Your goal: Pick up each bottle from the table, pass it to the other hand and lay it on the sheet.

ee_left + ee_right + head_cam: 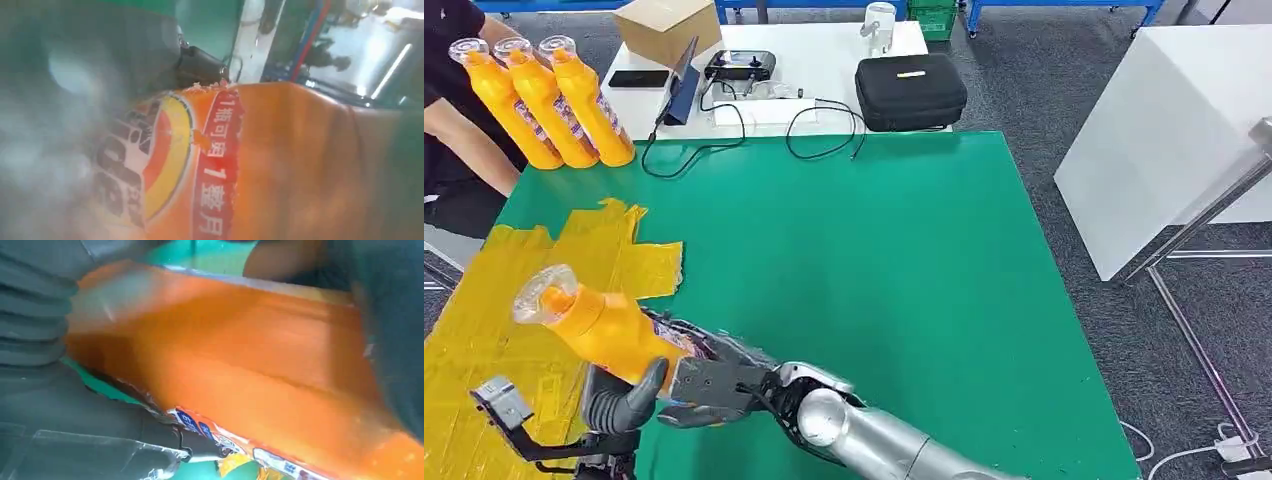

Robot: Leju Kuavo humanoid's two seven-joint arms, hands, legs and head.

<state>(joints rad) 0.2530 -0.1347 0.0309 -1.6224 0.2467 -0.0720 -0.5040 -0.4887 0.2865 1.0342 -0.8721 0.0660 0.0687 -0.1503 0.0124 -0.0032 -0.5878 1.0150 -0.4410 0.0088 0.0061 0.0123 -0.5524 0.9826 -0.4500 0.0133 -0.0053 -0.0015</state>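
Gripping bottle | left hand's fingers around it, seemingly

Beyond the green table we see a white table carrying a cardboard box, a black zipped case, a black controller, a phone and looping black cables. A person's arm reaches in at far left.
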